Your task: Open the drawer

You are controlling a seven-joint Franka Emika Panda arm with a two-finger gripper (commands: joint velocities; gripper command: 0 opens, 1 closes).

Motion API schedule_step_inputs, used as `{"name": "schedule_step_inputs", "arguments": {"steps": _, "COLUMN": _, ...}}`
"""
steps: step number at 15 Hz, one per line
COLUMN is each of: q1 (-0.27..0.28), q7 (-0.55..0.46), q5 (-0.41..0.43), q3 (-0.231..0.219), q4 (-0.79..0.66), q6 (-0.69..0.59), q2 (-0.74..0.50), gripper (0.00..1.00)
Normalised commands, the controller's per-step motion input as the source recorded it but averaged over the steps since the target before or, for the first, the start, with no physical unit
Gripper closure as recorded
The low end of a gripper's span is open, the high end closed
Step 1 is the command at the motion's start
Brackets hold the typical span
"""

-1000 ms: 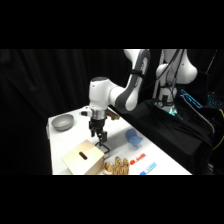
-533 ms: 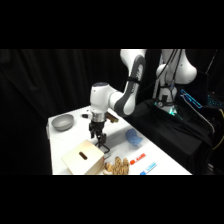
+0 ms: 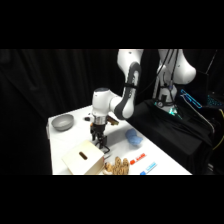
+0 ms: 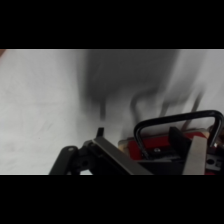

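Observation:
A pale wooden box (image 3: 80,160) with a dark slot in its top stands at the table's near edge. The drawer's front faces right, and its black wire loop handle (image 4: 175,121) fills the lower right of the wrist view. My gripper (image 3: 101,145) hangs right at the box's upper right corner, by the drawer front. In the wrist view the two fingers (image 4: 197,156) stand apart, open. The loop's left post rises between them and one finger sits inside the loop. A red part (image 4: 131,148) shows behind the handle.
A grey bowl (image 3: 62,121) sits at the table's far left. A blue object (image 3: 132,137) lies right of the gripper. A tan, dark-striped object, a red item (image 3: 138,158) and a blue item (image 3: 149,167) lie along the near edge, right of the box.
The gripper has come down a little toward the drawer front. The arm's upper links have swung to the left. The box has not moved.

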Motion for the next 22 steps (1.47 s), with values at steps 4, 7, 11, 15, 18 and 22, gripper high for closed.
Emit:
{"name": "schedule_step_inputs", "arguments": {"steps": 4, "q1": -0.208, "q7": -0.16, "q5": -0.026, "q3": 0.166, "q4": -0.04, "q6": 0.26, "q2": 0.08, "gripper": 0.00}}
{"name": "schedule_step_inputs", "arguments": {"steps": 7, "q1": -0.175, "q7": -0.11, "q5": -0.055, "q3": 0.143, "q4": -0.10, "q6": 0.22, "q2": 0.00, "gripper": 0.00}}
{"name": "schedule_step_inputs", "arguments": {"steps": 11, "q1": -0.148, "q7": -0.08, "q5": -0.071, "q3": 0.089, "q4": -0.22, "q6": 0.22, "q2": -0.06, "gripper": 0.00}}
{"name": "schedule_step_inputs", "arguments": {"steps": 15, "q1": -0.163, "q7": -0.05, "q5": -0.104, "q3": 0.051, "q4": -0.37, "q6": 0.24, "q2": -0.15, "gripper": 0.00}}
{"name": "schedule_step_inputs", "arguments": {"steps": 18, "q1": -0.143, "q7": 0.00, "q5": -0.156, "q3": 0.030, "q4": -0.39, "q6": 0.20, "q2": -0.21, "gripper": 0.00}}
{"name": "schedule_step_inputs", "arguments": {"steps": 22, "q1": -0.025, "q7": 0.06, "q5": -0.145, "q3": -0.047, "q4": -0.35, "q6": 0.07, "q2": -0.27, "gripper": 0.00}}
